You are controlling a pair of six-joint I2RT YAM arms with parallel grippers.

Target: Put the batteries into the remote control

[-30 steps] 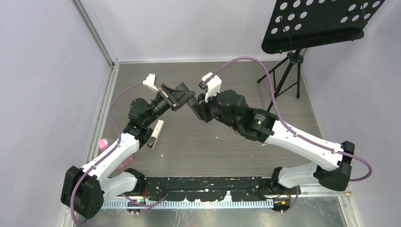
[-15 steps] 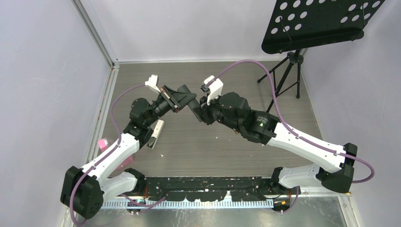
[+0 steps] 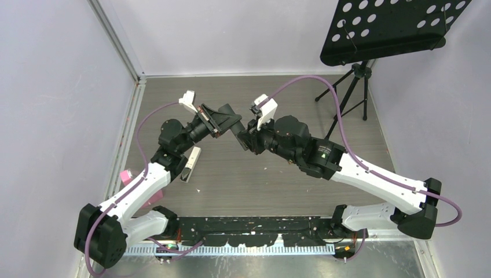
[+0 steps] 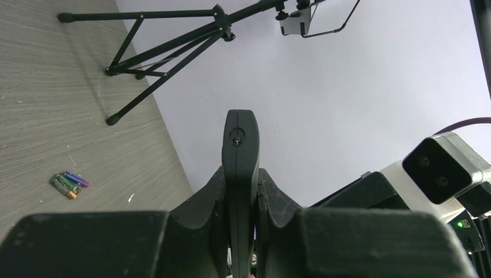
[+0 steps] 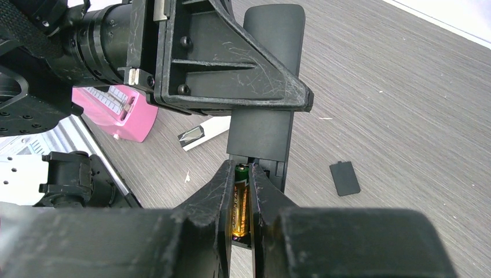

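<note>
Biggest worry first: black remote (image 5: 272, 35) up off the table (image 3: 243, 185), clamped edge-on in the left hand (image 4: 241, 197), so a hard shove from the other side is probably enough to twist or slide it in that grip. Next one down: battery (image 5: 240, 202) pinched tight in the right hand (image 5: 242, 174), tip right at the open slot in the remote's end, not seated yet by the look of it. Going in crooked or wrong end first, likely to jam on the slot wall or pop out of the pinch and roll off across the table. Can't read any polarity marks from here, so no call on that. Also both hands nearly nose to nose, not much room for a fix without a bump. Counts, big to small: one music stand (image 3: 399, 26) at the back right, two arms, two hands, one pink box (image 5: 121, 113) by the left edge, two remotes (the black one plus a white remote (image 3: 191, 164) lying near the left arm), one loose battery cover (image 5: 344, 178) flat on the table, one battery in the pinch, and seemingly three spares (image 4: 69, 184) huddled on the table, well away from both hands.
</note>
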